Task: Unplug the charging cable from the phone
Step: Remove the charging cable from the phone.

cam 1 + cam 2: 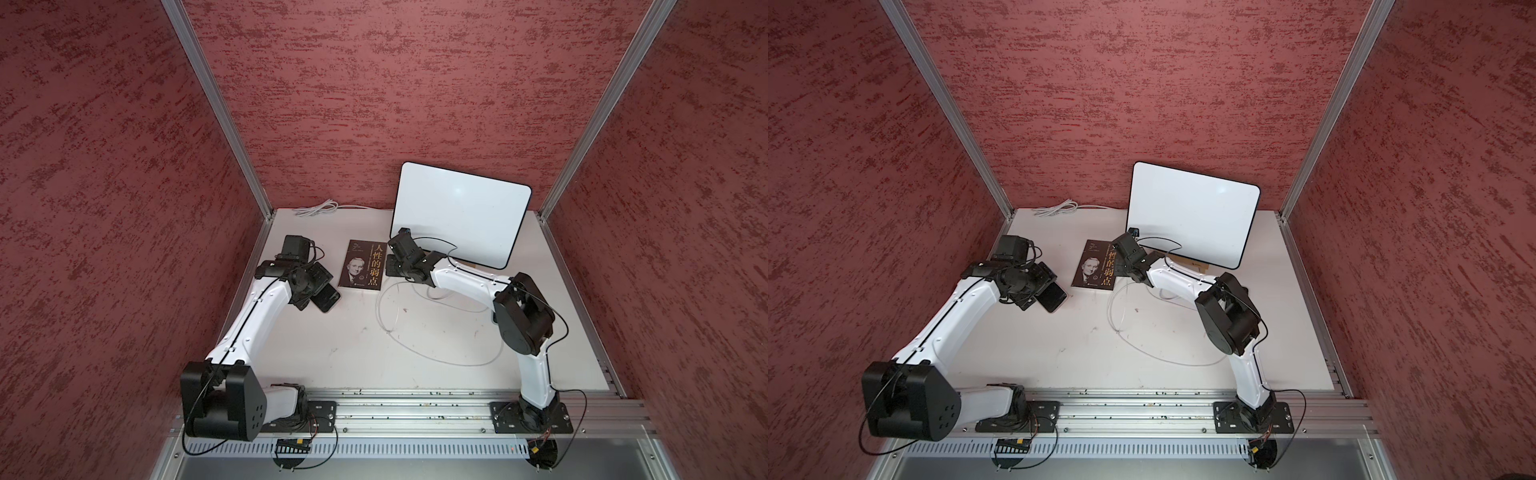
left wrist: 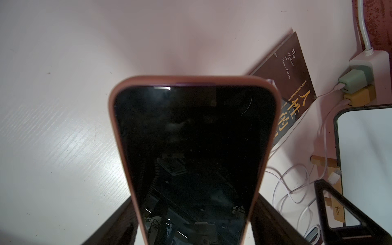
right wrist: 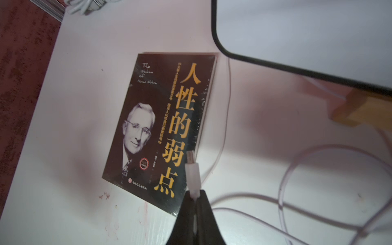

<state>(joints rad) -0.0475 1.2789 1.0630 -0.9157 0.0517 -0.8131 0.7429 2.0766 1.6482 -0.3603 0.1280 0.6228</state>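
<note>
Right claw (image 3: 196, 196): jaws together, pinching the charging cable (image 3: 224, 118) right behind the plug (image 3: 192, 171). The bare metal tip sticks out just ahead of the fingertips, nothing on it. Under the tip is the near corner of the book (image 3: 161, 118). Slack cable loops lie on the table (image 1: 332, 353) beside the claw, and the whiteboard (image 3: 297, 31) on its wooden stand (image 3: 358, 108) is further out.

Left claw (image 2: 195, 201): clamped across the phone (image 2: 191, 148), a dark finger on each long edge, screen facing the wrist camera. The phone's free end points away from the claw. I can't tell if that end rests on the table or hangs just above it. Beyond it is the book again, and furthest off the power strip (image 2: 369, 63) with the charger (image 2: 352, 81).

In both top views the phone (image 1: 328, 300) and the plug are well apart, with the book between them. The pull itself looks done.

To finish well:
- Hold the pinch where it is, with no extra squeeze and no twist on the plug.
- Lower the plug onto bare table beside the book, clear of the loops.
- Set the phone flat before you let the left claw part, or it may tip off the fingers.
</note>
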